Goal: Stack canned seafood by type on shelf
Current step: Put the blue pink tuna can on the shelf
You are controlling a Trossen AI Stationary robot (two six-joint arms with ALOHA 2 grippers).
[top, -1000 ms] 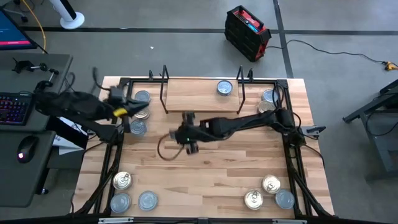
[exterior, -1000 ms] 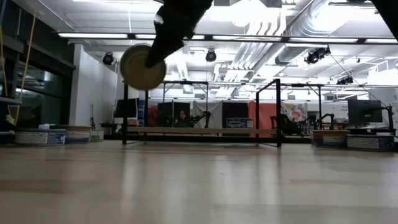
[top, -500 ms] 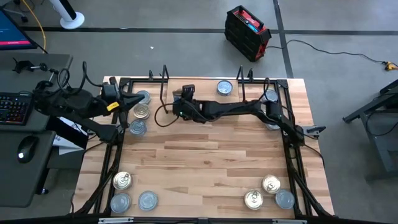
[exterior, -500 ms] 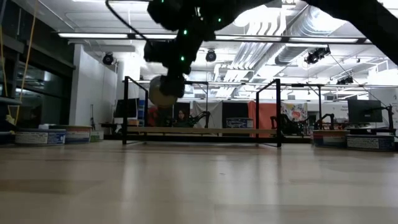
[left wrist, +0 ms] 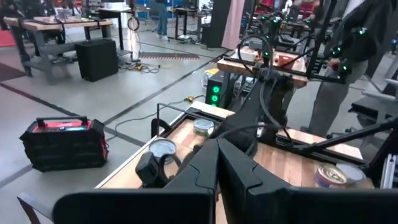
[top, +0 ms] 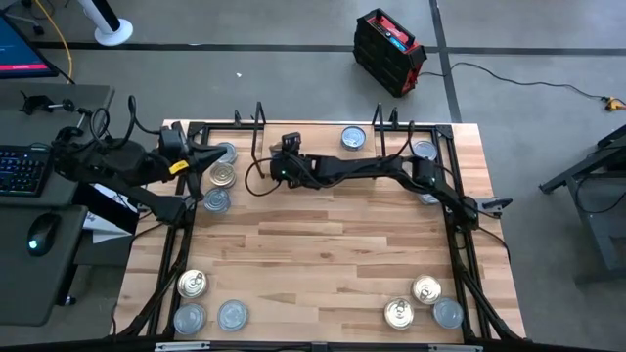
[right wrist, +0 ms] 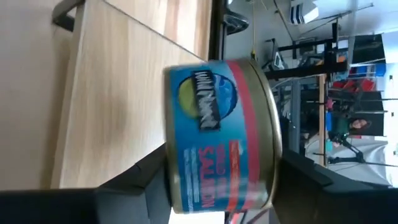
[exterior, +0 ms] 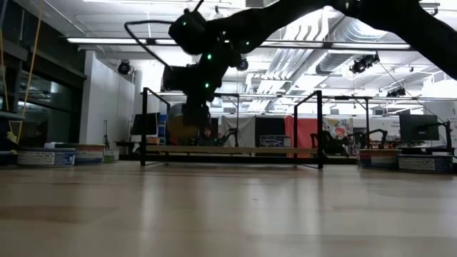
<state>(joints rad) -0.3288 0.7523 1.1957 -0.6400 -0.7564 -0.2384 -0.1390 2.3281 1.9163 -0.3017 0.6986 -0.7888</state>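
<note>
Change: I now have the right gripper [top: 277,169] over the shelf's [top: 323,154] left end.
Jaws: holding a salmon tin [right wrist: 217,134], starting to widen.
Left gripper [top: 201,162]: jaws pressed together, parked.
Meaning: release looks imminent.

Glossy tin [right wrist: 221,134] (paper-labelled, seemingly), wooden shelf [right wrist: 118,93]

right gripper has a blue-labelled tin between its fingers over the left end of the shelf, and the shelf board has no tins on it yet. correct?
One thing is off: the shelf already has a silver-lidded tin lying on its board, as the high view shows. The rest holds: the right gripper has the blue-labelled tin between its fingers over the shelf's left end.
</note>
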